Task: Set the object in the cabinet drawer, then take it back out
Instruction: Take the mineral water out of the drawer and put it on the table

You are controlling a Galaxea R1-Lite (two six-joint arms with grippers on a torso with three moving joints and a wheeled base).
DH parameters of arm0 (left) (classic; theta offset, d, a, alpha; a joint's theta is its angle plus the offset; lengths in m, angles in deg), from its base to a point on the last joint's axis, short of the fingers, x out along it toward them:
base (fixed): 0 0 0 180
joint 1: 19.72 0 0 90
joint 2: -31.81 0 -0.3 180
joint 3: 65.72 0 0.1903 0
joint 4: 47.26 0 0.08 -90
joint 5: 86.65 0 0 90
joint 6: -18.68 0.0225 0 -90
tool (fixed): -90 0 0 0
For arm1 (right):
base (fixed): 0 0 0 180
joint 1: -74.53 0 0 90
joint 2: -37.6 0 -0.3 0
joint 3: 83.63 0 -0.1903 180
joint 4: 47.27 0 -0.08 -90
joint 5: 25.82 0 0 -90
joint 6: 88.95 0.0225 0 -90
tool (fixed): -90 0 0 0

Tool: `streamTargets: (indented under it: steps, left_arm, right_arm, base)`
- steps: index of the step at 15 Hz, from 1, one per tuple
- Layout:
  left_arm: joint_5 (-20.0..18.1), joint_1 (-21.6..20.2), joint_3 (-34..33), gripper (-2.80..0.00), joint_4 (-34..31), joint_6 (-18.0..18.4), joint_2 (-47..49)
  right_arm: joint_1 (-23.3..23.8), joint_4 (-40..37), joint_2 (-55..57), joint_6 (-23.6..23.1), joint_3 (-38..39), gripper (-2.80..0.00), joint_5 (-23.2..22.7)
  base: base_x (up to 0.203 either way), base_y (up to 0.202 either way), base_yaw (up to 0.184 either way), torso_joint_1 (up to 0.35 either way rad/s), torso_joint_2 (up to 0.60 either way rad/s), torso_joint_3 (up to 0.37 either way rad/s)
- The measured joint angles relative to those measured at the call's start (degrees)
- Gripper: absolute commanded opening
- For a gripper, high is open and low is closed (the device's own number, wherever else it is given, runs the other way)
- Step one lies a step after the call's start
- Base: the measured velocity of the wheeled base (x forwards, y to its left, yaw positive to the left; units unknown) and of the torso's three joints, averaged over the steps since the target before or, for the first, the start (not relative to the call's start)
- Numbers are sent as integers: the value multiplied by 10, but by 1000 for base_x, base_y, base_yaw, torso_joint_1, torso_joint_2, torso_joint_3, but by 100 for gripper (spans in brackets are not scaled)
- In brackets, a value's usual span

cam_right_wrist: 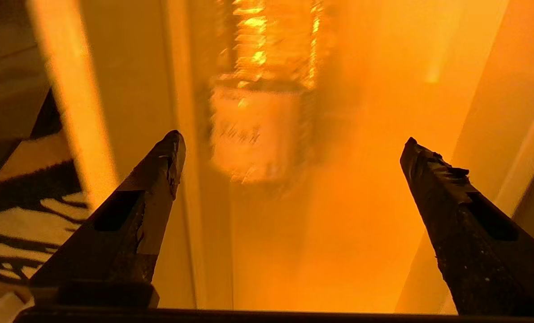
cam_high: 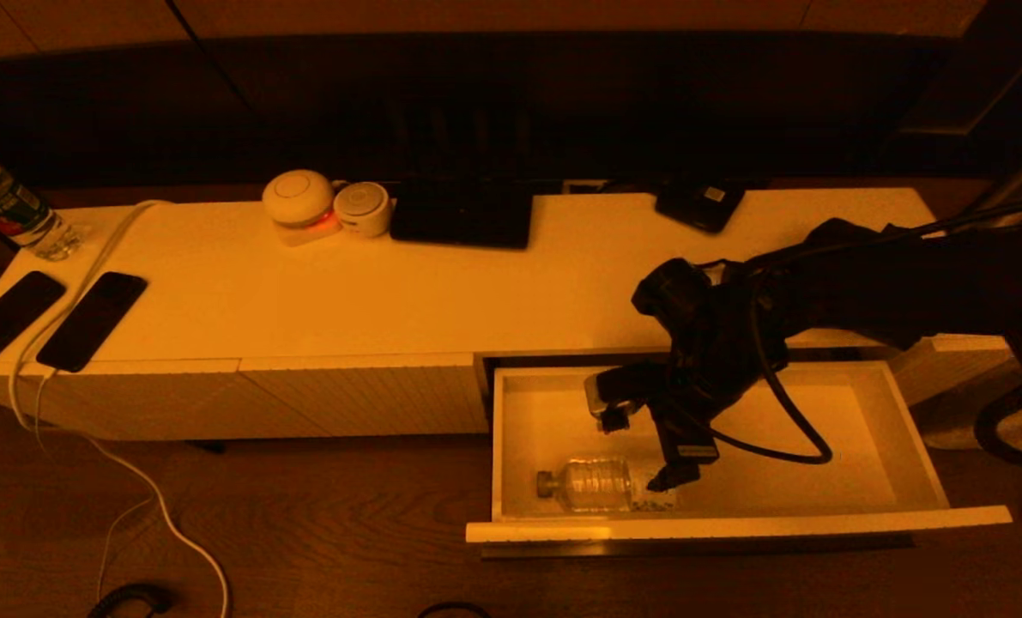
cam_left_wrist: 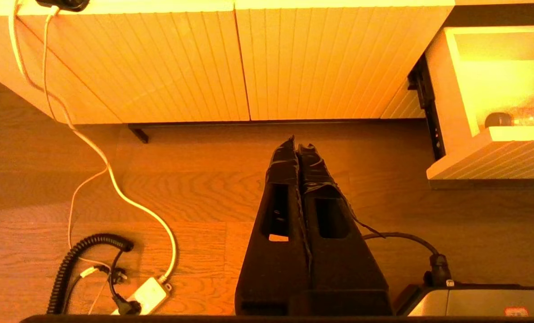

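The cabinet drawer [cam_high: 819,455] is pulled out at the right of the white cabinet. A clear plastic bottle [cam_high: 592,483] lies on its side in the drawer's front left corner, cap pointing left. My right gripper [cam_high: 644,446] hangs open inside the drawer, just right of and above the bottle, holding nothing. In the right wrist view the bottle [cam_right_wrist: 260,89] lies ahead of the spread fingers [cam_right_wrist: 159,179], nearer the drawer wall. My left gripper [cam_left_wrist: 300,143] is shut over the wooden floor, left of the drawer front [cam_left_wrist: 491,157], and the bottle cap [cam_left_wrist: 498,120] shows over the rim.
On the cabinet top sit two phones [cam_high: 90,319], a second bottle [cam_high: 9,206], two round devices [cam_high: 299,199], a black slab [cam_high: 462,215] and a small black unit [cam_high: 699,204]. A white cable [cam_high: 90,257] trails down to a power strip [cam_left_wrist: 143,296] on the floor.
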Motion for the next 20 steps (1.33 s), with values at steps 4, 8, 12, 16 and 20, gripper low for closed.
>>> streamTargets:
  steps: [4,8,12,16,20]
  left_arm:
    - [0,0,0,-280,0,0,0]
    - [0,0,0,-280,0,0,0]
    - [0,0,0,-280,0,0,0]
    - [0,0,0,-280,0,0,0]
    - [0,0,0,-280,0,0,0]
  right_arm:
    - [0,-1,31,17,-37,0,-1]
    - [0,-2,48,25,-57,0,-1]
    - [-9,-14,54,27,-70,0,-1]
    - [-18,-15,66,49,-74,0,-1]
    - [-23,-16,78,51,-77,0,-1]
  base:
    - [0,0,0,0,0,0]
    - [0,0,0,0,0,0]
    - [0,0,0,0,0,0]
    - [0,0,0,0,0,0]
    - [0,0,0,0,0,0]
